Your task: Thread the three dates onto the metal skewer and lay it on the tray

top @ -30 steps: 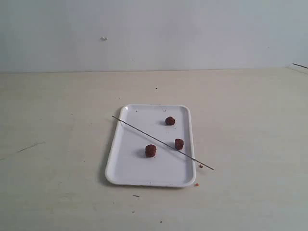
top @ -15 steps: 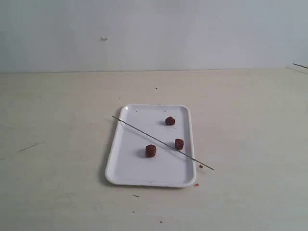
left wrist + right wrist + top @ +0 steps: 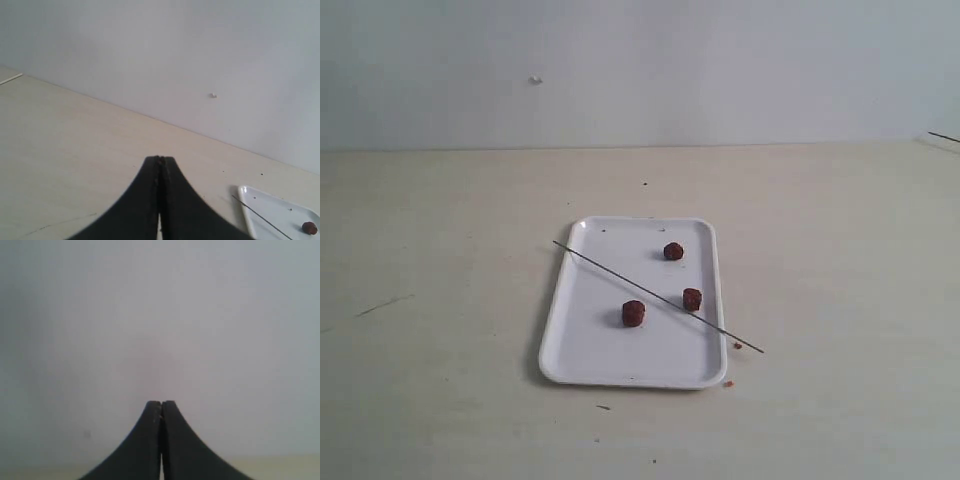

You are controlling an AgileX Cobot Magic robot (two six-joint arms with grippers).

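The white tray (image 3: 590,350) lies mid-table in the exterior view, with three dates on it: one at the back (image 3: 673,251), one at the right (image 3: 692,298), one near the middle (image 3: 633,313). The metal skewer (image 3: 620,276) rests diagonally across the tray, both ends overhanging its rim. Neither arm shows in the exterior view. My left gripper (image 3: 160,159) is shut and empty above bare table, with the tray's corner (image 3: 248,200), the skewer's end (image 3: 260,218) and one date (image 3: 309,228) off to one side. My right gripper (image 3: 161,402) is shut and empty, facing the wall.
Tiny reddish crumbs (image 3: 737,345) lie on the beige table beside the tray's near right corner, another (image 3: 728,383) by its front rim. A pale wall (image 3: 640,70) stands behind the table. A small mark (image 3: 535,80) sits on the wall.
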